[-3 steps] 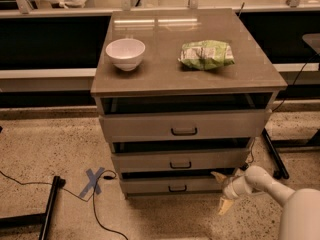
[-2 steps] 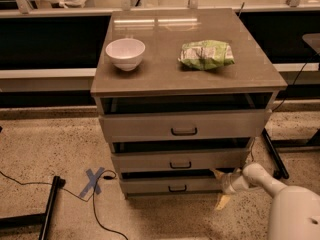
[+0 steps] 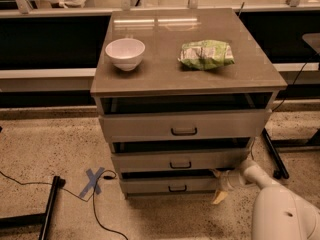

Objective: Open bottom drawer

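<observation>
The arm has edged left; the tool (image 3: 220, 185), open, sits at the right end of the bottom drawer (image 3: 150, 185), lowest in the cabinet (image 3: 190, 90). Clear of the handle (image 3: 177, 188), it risks slipping off.

Grey-brown cabinet (image 3: 165, 71), bottom drawer (image 3: 150, 186) same colour w/ dark handle. White bowl (image 3: 125, 53), green bag (image 3: 206, 54) w/ pale print. Floor (image 3: 50, 144) is beige w/ dark speckles, blue tape X (image 3: 93, 181). Cream-white gripper (image 3: 220, 185) at drawer's 3 o'clock.

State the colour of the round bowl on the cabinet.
White; round bowl shows in camera view. Gripper beside grey-brown bottom drawer.
</observation>
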